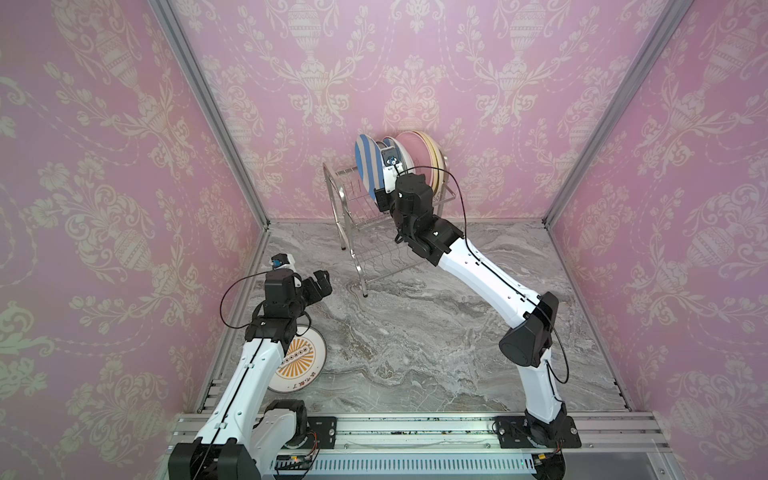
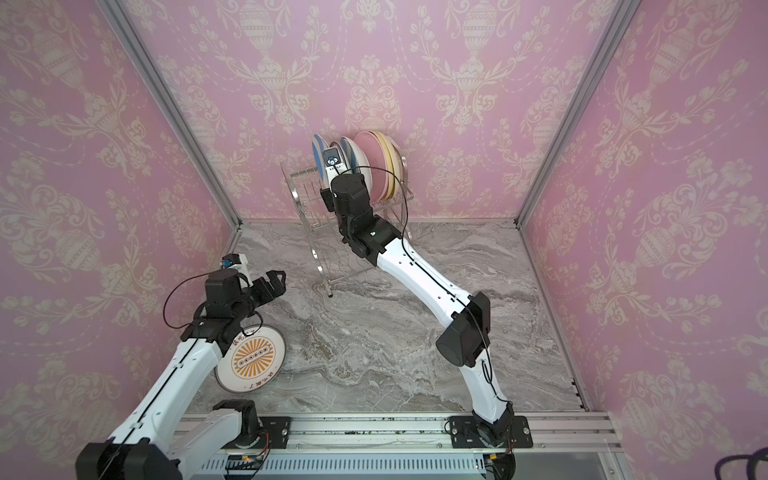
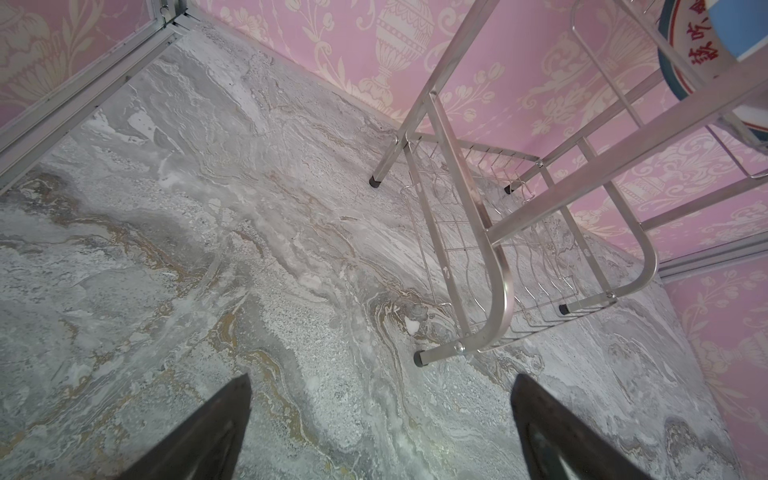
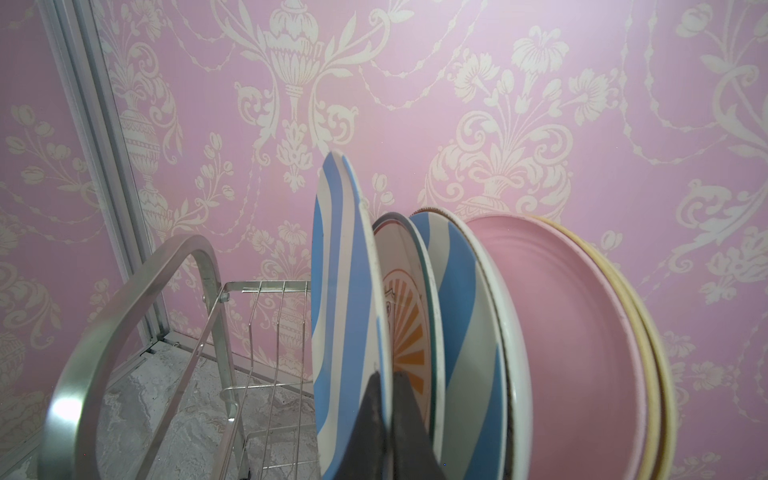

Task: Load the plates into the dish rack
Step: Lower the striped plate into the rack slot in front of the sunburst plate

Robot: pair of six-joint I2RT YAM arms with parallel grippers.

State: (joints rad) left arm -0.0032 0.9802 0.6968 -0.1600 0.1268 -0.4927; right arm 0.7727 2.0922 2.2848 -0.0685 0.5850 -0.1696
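Note:
The silver wire dish rack [image 1: 357,232] [image 2: 309,224] stands at the back of the marble table. Several plates stand on edge in its upper tier: a sunburst one [image 4: 409,324], a striped one [image 4: 461,316], a pink one [image 4: 573,332] and a yellow one [image 4: 660,374]. At the left end of that row my right gripper [image 4: 386,374] is shut on the rim of a blue-and-white striped plate [image 4: 340,291] [image 1: 365,166], held upright and higher than its neighbours. My left gripper [image 1: 322,282] [image 3: 380,378] hangs open and empty over the table, left of the rack. Another sunburst plate [image 1: 301,361] [image 2: 253,359] lies flat under the left arm.
Pink wallpapered walls enclose the table on three sides, close behind the rack. Aluminium corner posts [image 1: 216,112] rise at the back corners. The rack's lower wavy-wire shelf [image 3: 519,266] holds nothing. A metal rail [image 1: 415,432] with both arm bases runs along the front edge.

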